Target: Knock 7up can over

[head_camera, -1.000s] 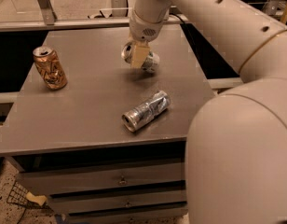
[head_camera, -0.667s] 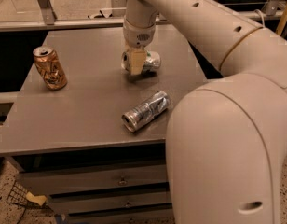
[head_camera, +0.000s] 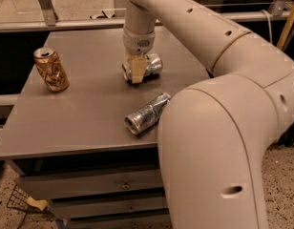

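Grey tabletop on a cabinet of drawers fills the middle of the room, with speckled floor around its foot. Closest to me, the robot's cream arm bulks up at the right and hides that corner of the table. Its upper links sweep back and over to the far half of the surface.

On the near side of the gripper, a little to the right as I look, a shiny dented silver can lies on its side. Its open end is turned toward the front edge, and it sits apart from the gripper with bare table between them.

The gripper points straight down, its tan tip at or just above the tabletop. I can't make out from where I stand whether it is spread or closed. Right against it, just behind and showing mostly on its right, is the 7up can. The can appears to lie on its side, running left to right, one silver end poking out past the tip on each side.

Well off to the gripper's left stands an orange-gold can, upright near the table's left edge.

Beyond the far edge runs a pale metal rail, with lighter floor behind it.
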`<state>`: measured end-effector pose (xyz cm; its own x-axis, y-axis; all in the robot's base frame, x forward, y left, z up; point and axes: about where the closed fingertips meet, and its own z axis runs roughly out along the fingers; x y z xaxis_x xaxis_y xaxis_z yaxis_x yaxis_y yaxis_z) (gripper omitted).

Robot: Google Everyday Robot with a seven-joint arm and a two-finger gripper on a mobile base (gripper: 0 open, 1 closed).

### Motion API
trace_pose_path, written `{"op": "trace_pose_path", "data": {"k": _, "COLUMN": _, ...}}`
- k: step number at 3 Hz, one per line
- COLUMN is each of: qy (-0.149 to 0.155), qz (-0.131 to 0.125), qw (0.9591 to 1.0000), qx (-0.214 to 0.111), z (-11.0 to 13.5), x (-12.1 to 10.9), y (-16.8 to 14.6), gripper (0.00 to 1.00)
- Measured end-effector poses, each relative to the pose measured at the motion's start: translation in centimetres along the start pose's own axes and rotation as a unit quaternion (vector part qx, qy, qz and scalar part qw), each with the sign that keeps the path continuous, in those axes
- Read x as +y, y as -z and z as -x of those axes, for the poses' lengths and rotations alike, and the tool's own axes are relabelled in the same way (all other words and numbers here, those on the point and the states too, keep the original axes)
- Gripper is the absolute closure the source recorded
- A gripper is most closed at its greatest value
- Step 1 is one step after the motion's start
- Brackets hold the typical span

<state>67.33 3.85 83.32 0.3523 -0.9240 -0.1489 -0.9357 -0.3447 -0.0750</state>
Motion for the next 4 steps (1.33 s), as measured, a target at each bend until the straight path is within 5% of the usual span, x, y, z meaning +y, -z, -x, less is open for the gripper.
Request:
{"op": "trace_pose_path", "data": {"k": 3, "qy": -0.007, "qz": -0.007, "qw": 0.9999, "qx": 0.002, "z": -0.1, "x": -0.5, "y": -0.1, "gripper": 0.01}}
{"op": "trace_pose_path", "data": {"k": 4, "qy": -0.020, "qz": -0.021, "qw": 0.9994, "qx": 0.017, "z": -0.6, "x": -0.6, "y": 1.6, "gripper": 0.00}}
